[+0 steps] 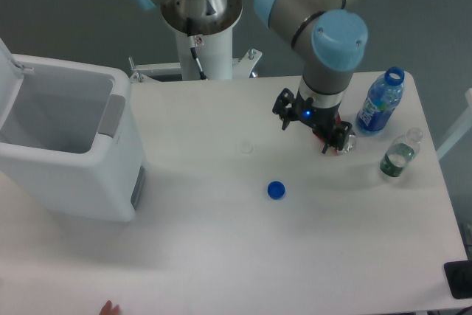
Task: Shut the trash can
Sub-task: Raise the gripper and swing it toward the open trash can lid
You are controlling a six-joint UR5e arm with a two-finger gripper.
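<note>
The trash can (70, 175) is a large white bin at the table's left end. It stands open, with its lid (6, 71) tipped up at the far left edge of the view and a grey latch strip (110, 116) on the rim nearest the arm. My gripper (305, 125) hangs over the right half of the table, well to the right of the can. It points down, its black fingers (282, 105) are spread open, and nothing sits between them.
A crushed red soda can (338, 144) peeks out beside the gripper. A capped blue bottle (380, 102) and a small clear bottle (399, 156) stand at the right. A blue cap (276, 190) and a clear ring (245, 147) lie mid-table. The robot base (200, 31) is at the back.
</note>
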